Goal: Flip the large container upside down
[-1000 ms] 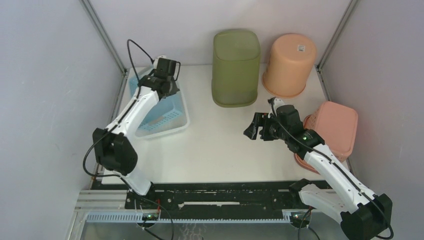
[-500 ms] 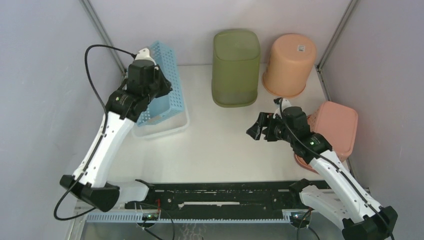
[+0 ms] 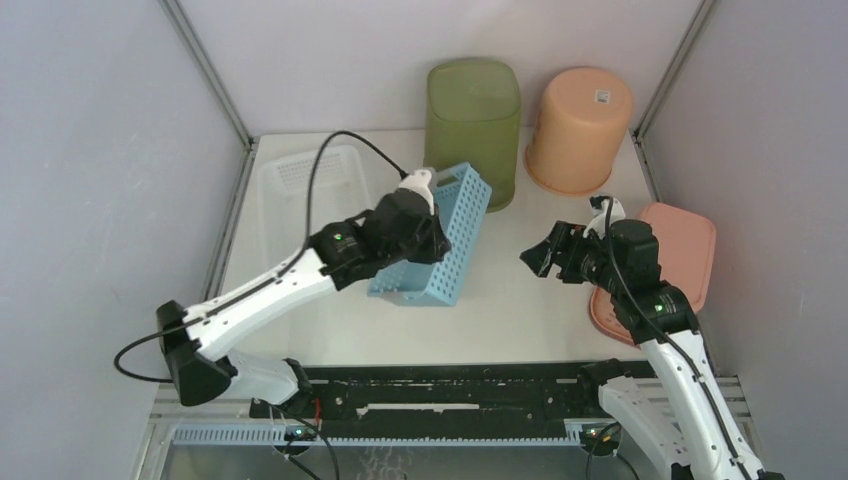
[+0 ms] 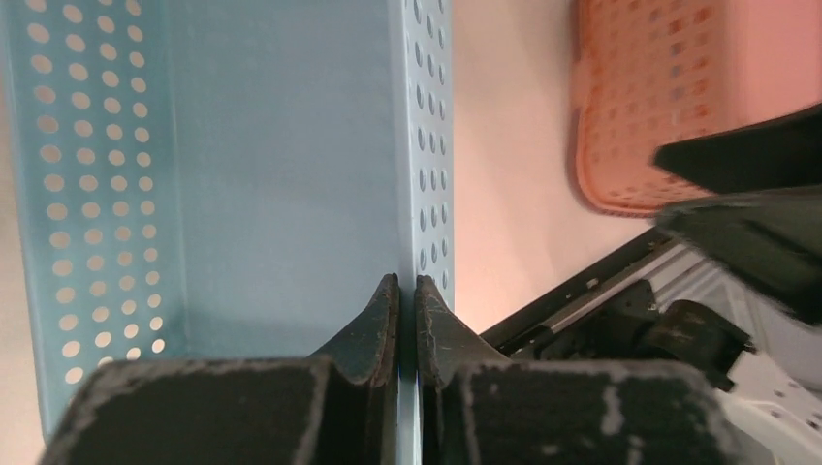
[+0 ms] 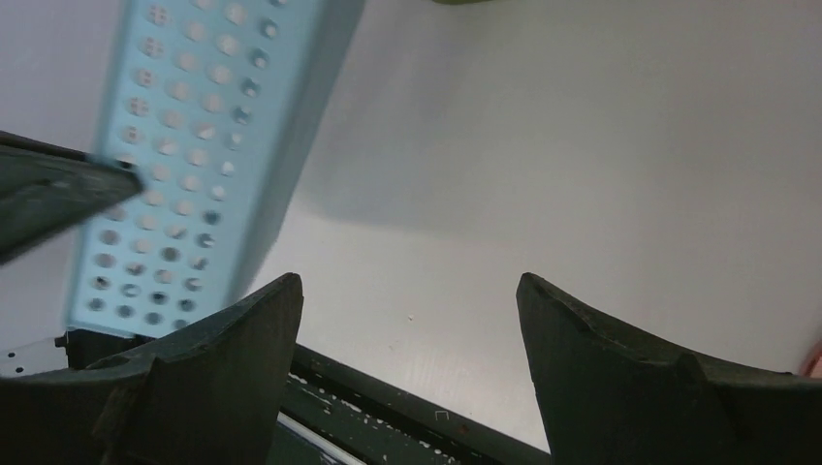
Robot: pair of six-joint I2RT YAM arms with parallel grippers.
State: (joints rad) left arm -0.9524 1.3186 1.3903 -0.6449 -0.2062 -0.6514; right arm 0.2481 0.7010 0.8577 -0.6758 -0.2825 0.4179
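My left gripper [image 3: 432, 238] is shut on the wall of a blue perforated basket [image 3: 440, 250] and holds it tilted on its side over the middle of the table. In the left wrist view the fingertips [image 4: 407, 283] pinch the basket's thin wall [image 4: 242, 145]. A white perforated basket [image 3: 295, 190] stands open side up at the left. My right gripper [image 3: 547, 258] is open and empty to the right of the blue basket. In the right wrist view its jaws [image 5: 407, 291] stand wide apart over bare table, with the blue basket [image 5: 194, 145] at the upper left.
A green bin [image 3: 472, 130] and an orange bucket [image 3: 578, 128] stand upside down at the back. A pink basket [image 3: 670, 255] lies upside down at the right edge and also shows in the left wrist view [image 4: 669, 97]. Frame posts stand at the back corners.
My left arm has lifted the blue basket out of the white basket and swung it right to the table's middle, tilting it. My right gripper has drawn back slightly to the right.
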